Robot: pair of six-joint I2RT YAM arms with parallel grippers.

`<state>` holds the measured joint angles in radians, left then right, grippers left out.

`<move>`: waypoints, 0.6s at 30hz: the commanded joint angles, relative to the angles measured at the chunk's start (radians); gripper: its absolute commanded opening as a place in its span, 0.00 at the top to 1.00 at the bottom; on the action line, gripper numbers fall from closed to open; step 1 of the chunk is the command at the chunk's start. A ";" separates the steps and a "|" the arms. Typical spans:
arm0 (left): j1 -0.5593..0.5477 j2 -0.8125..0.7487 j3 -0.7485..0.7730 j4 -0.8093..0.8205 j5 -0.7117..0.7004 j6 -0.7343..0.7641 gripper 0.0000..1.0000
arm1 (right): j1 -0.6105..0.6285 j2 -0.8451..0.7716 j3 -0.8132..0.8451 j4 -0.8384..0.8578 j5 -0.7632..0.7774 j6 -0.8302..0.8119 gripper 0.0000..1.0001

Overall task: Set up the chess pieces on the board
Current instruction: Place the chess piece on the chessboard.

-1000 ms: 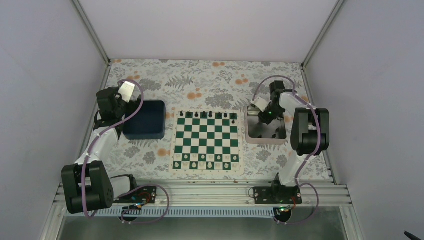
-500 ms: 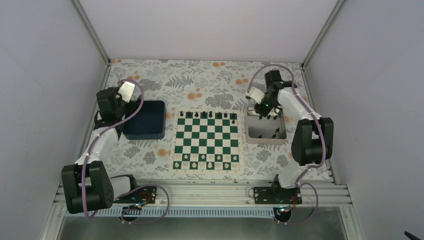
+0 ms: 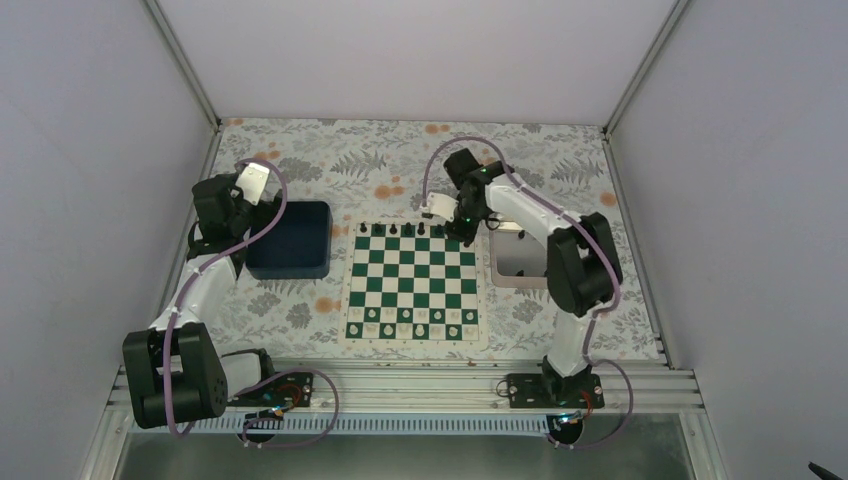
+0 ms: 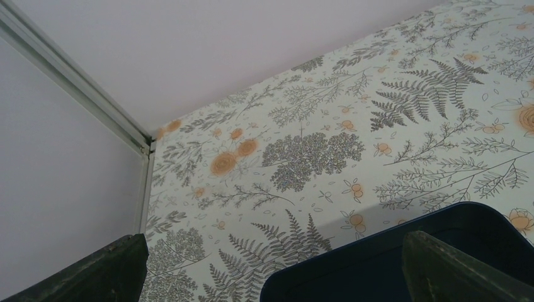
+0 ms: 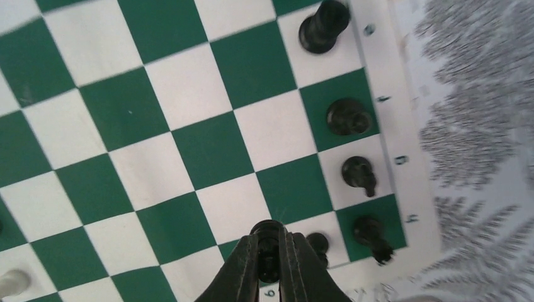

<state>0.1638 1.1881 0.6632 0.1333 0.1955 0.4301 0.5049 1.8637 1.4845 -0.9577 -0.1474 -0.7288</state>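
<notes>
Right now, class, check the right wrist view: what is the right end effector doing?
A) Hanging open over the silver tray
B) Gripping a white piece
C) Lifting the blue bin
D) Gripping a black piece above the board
D: the right end effector is shut on a black chess piece, pinching it just above the green and white board.

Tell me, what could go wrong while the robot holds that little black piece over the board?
First, the right gripper pinches the black piece right beside a standing neighbour piece. Lowering it onto the board might knock that one over. Second, only the thin fingertips hold it, so the piece could tilt or topple when it is let go.
</notes>
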 commanded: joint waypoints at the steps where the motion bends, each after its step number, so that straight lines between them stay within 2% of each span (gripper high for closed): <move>1: 0.006 -0.015 0.003 0.011 0.017 -0.005 0.00 | 0.003 0.054 -0.022 0.032 -0.012 0.018 0.92; 18: 0.006 -0.010 0.003 0.011 0.021 -0.006 0.00 | 0.002 0.138 -0.039 0.118 0.000 0.019 0.91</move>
<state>0.1638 1.1881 0.6632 0.1333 0.1955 0.4301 0.5037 1.9778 1.4502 -0.8616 -0.1467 -0.7269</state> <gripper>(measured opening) 0.999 0.089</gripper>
